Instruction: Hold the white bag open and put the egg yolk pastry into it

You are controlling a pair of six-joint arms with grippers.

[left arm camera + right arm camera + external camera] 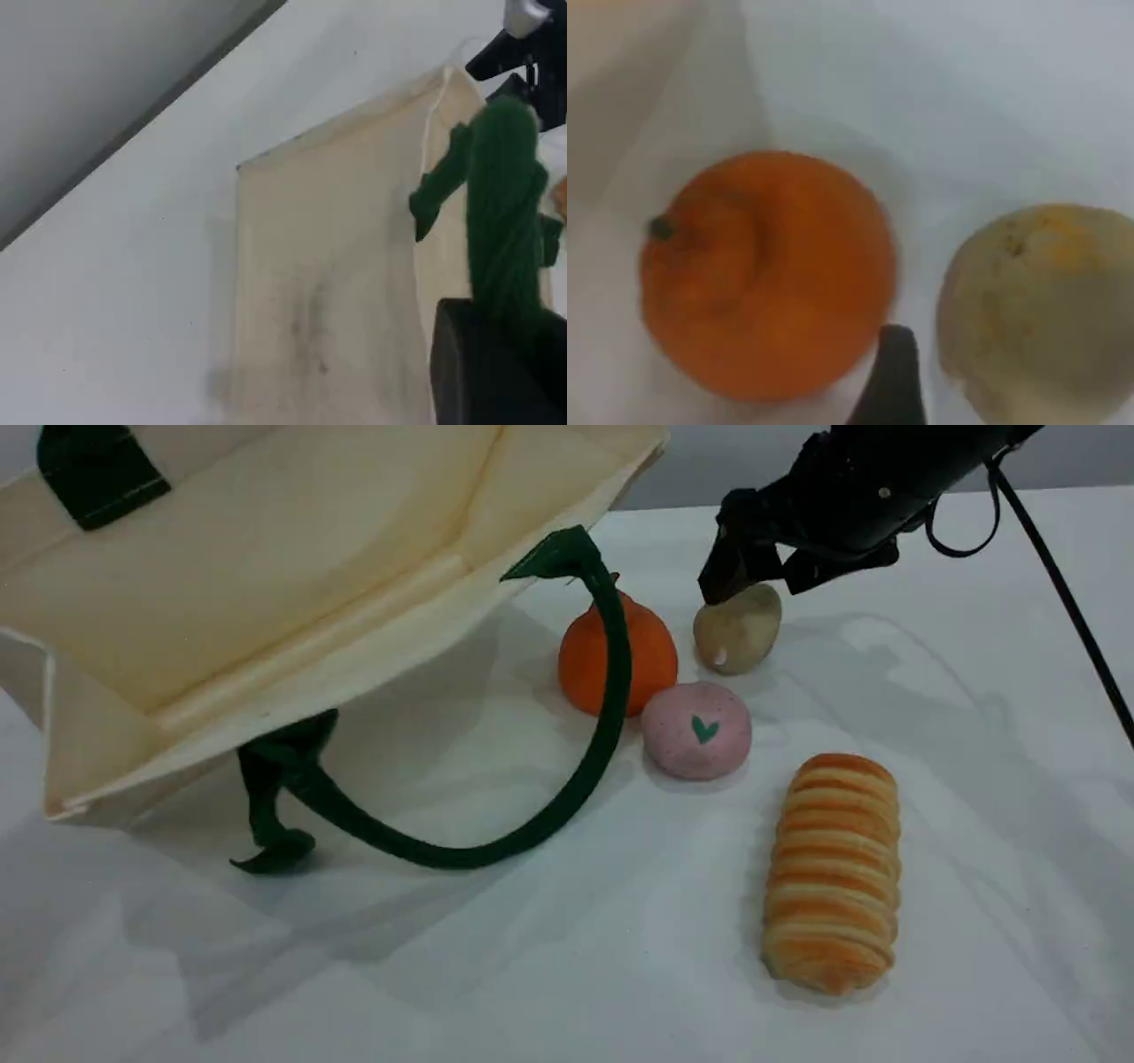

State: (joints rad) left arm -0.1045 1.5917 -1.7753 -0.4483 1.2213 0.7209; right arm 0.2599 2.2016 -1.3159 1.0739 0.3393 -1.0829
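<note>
The white bag (266, 576) hangs lifted at the left, its mouth gaping toward the camera and one dark green handle (611, 717) drooping to the table. In the left wrist view my left gripper (500, 323) is shut on the other green handle (507, 204), beside the bag's cloth (328, 292). The egg yolk pastry (737, 631) lies at the back, right of centre. My right gripper (760, 577) is open just above it, one finger on each side of its top. In the right wrist view a dark fingertip (893, 376) stands between the pastry (1041, 310) and an orange.
An orange (651, 651) (766, 270) sits just left of the pastry, partly behind the hanging handle. A pink ball with a green heart (696, 730) lies in front of both. A long striped bread roll (833, 872) lies nearer, at the right. The right arm's cable (1063, 593) slants down the right edge.
</note>
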